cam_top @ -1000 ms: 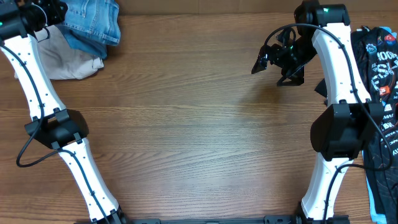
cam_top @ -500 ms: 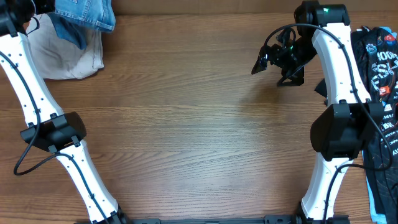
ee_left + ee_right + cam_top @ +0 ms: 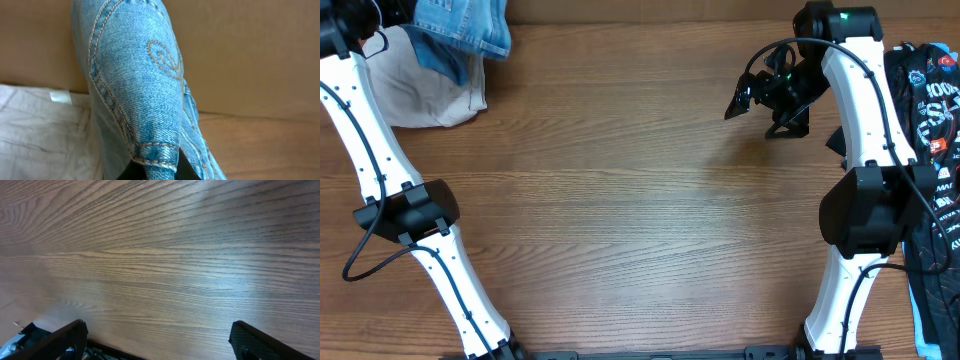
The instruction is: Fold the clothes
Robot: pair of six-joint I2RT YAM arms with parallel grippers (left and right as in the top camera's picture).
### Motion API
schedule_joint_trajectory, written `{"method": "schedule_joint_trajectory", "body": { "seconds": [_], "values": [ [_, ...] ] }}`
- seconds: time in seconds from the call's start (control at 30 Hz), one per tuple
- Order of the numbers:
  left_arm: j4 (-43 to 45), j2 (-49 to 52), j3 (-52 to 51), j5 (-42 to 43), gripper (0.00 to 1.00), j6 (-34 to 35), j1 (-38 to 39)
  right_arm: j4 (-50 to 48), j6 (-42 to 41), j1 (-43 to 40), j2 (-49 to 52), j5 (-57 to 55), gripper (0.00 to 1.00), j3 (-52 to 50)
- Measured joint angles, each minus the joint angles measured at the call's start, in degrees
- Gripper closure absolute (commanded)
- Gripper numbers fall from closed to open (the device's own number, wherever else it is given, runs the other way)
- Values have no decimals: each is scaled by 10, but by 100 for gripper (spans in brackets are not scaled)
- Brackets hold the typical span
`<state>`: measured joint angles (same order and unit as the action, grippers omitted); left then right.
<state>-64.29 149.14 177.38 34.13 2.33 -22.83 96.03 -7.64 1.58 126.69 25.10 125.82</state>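
Light-blue denim jeans [image 3: 460,25] hang bunched at the table's far left corner, pinched by my left gripper [image 3: 378,18], which is shut on them. In the left wrist view a stitched pocket of the jeans [image 3: 135,85] fills the middle, with the gripper [image 3: 160,172] clamped on a fold at the bottom edge. Beige trousers [image 3: 425,95] lie crumpled on the table beneath the jeans. My right gripper [image 3: 760,115] hovers open over bare wood at the far right, and the right wrist view shows the gripper [image 3: 160,345] with nothing between its fingers.
A black printed tee [image 3: 930,100] lies along the table's right edge behind the right arm, with a pale-blue garment [image 3: 918,320] below it. A brown wall [image 3: 240,50] runs behind the table's far edge. Wooden table top [image 3: 620,200] spans the middle.
The left gripper has pulled the jeans up and back toward the far left corner, uncovering more of the beige trousers. The right arm has stayed still.
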Motion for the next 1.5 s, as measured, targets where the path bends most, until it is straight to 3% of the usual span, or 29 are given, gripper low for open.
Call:
{"method": "schedule_joint_trajectory", "body": {
  "seconds": [0.3,0.73,1.3,1.43,1.47,1.5],
  "values": [
    [-14,0,-34,6,96,-39,0,0,0,0,0,0,4,0],
    [91,-1,-193,8,96,-59,-38,0,0,0,0,0,4,0],
    [176,-1,-265,-124,92,-71,-78,3,0,0,0,2,5,0],
    [190,-1,-269,-168,89,-72,-78,9,-1,0,0,2,5,0],
    [193,0,-269,-181,85,-72,-78,10,-1,0,0,2,5,0],
    [196,0,-269,-193,69,-73,-78,10,-1,0,0,2,5,0]
  ]
}}
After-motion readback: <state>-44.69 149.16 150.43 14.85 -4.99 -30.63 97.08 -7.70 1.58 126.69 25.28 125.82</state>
